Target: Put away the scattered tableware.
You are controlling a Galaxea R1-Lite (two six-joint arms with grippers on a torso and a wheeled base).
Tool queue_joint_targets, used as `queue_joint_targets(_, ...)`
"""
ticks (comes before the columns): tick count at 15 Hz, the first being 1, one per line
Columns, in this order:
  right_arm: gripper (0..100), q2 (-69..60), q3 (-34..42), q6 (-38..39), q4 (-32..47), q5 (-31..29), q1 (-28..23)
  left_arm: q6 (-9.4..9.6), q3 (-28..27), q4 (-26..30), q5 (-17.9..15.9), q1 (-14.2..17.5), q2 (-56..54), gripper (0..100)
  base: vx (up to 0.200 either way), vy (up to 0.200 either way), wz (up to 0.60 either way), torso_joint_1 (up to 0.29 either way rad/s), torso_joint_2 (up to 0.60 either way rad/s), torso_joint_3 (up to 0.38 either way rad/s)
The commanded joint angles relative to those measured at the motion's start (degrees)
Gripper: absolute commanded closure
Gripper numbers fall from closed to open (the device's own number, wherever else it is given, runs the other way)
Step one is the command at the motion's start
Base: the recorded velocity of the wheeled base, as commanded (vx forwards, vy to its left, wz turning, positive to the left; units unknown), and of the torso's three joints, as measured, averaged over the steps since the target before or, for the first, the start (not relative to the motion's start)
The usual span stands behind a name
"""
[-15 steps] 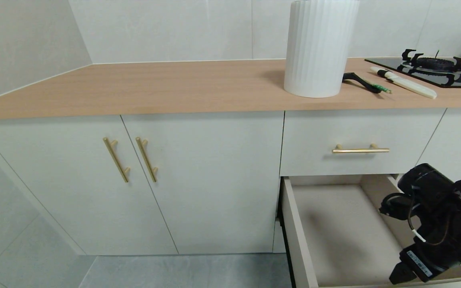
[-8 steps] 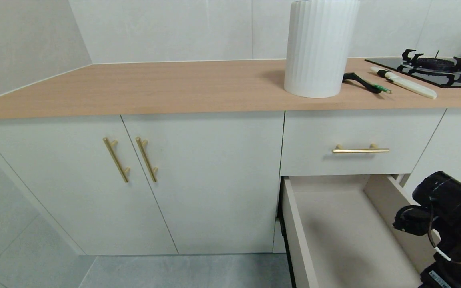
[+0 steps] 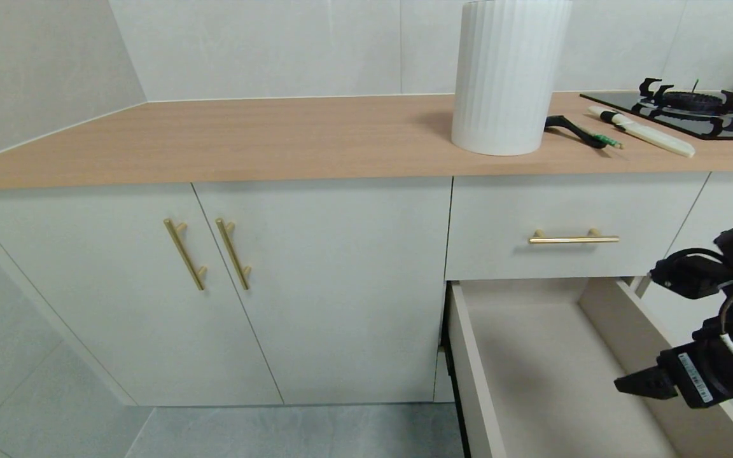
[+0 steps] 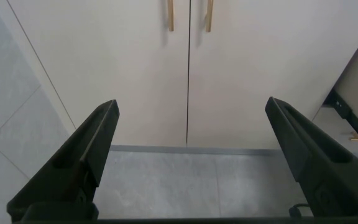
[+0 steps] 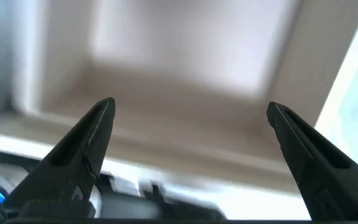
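Note:
Two pieces of tableware lie on the wooden counter (image 3: 245,137) right of a tall white ribbed container (image 3: 506,76): a black-handled utensil with a green tip (image 3: 579,131) and a cream knife with a black band (image 3: 646,131). Below them the lower drawer (image 3: 468,356) stands pulled out, and nothing lies on the part of its floor that shows. My right gripper (image 3: 643,385) hangs over the drawer's right wall, open and holding nothing (image 5: 191,109). My left gripper (image 4: 191,109) is open too, low down and facing the cabinet doors (image 4: 241,74).
A black gas hob (image 3: 691,105) sits at the counter's right end. The upper drawer (image 3: 573,239) above the pulled-out one is closed. Two doors with gold handles (image 3: 207,254) are closed on the left. Grey floor tiles (image 4: 185,186) lie below.
My right arm has risen from the drawer's front corner. Its gripper now points left over the drawer's right wall. The counter items have not moved.

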Motion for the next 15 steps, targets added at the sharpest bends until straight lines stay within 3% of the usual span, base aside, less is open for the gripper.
queue_joint_targets(1,0,-6.2,0.3,0.3,-2.4,0.8,-0.2,-0.02,0.0,0.0,0.0,0.0,0.0,0,0.0,0.0,0.0,0.0,0.0,0.0)
queue_joint_targets(7,0,-7.1,0.7,0.3,-4.8,0.6,-0.3,-0.02,0.0,0.0,0.0,0.0,0.0,0,0.0,0.0,0.0,0.004,-0.03,-0.031)
queue_joint_targets(10,0,-7.1,0.7,0.2,-4.8,0.6,-0.3,-0.02,0.0,0.0,0.0,0.0,0.0,0,0.0,0.0,0.0,0.084,-0.22,-0.287)
queue_joint_targets(15,0,-7.1,0.6,0.2,-4.9,0.5,-0.3,-0.02,0.0,0.0,0.0,0.0,0.0,0,0.0,0.0,0.0,0.129,-0.52,-0.31)
